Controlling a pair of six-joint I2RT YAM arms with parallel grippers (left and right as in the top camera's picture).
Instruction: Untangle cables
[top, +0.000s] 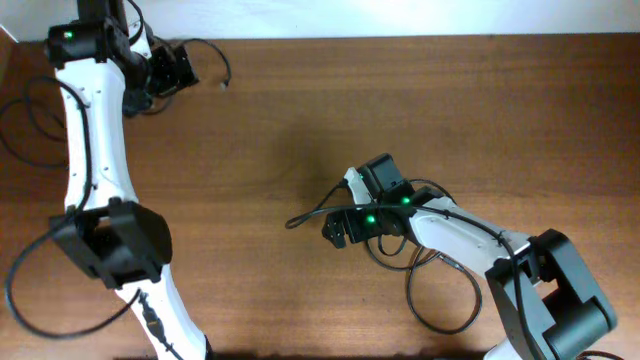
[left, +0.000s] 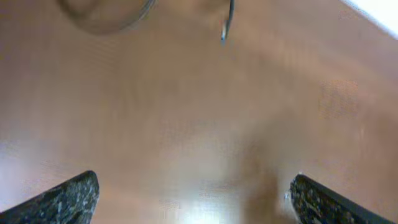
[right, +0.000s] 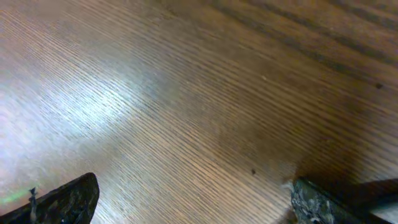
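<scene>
right gripper (right: 196, 205) spread wide, nothing between the fingers, bare table (right: 186, 93) below. cables (top: 298, 218) looped lower right of the overhead view, partly under the right arm (top: 450, 228), one end poking left. left gripper (left: 196, 202) upper left, also spread, empty; another cable's plug (left: 225, 28) just ahead of it.

Robot test bench, a lab-type setup rather than a home. Plain brown wood-grain table (top: 500, 100) with two white-and-black robot arms reaching over it, left arm (top: 95, 150) and right arm (top: 450, 225), green status lights (top: 70, 35) lit on both. Thick black wires (top: 20, 120) loop off the left side; a pale wall strip (top: 400, 15) runs along the far edge.
</scene>
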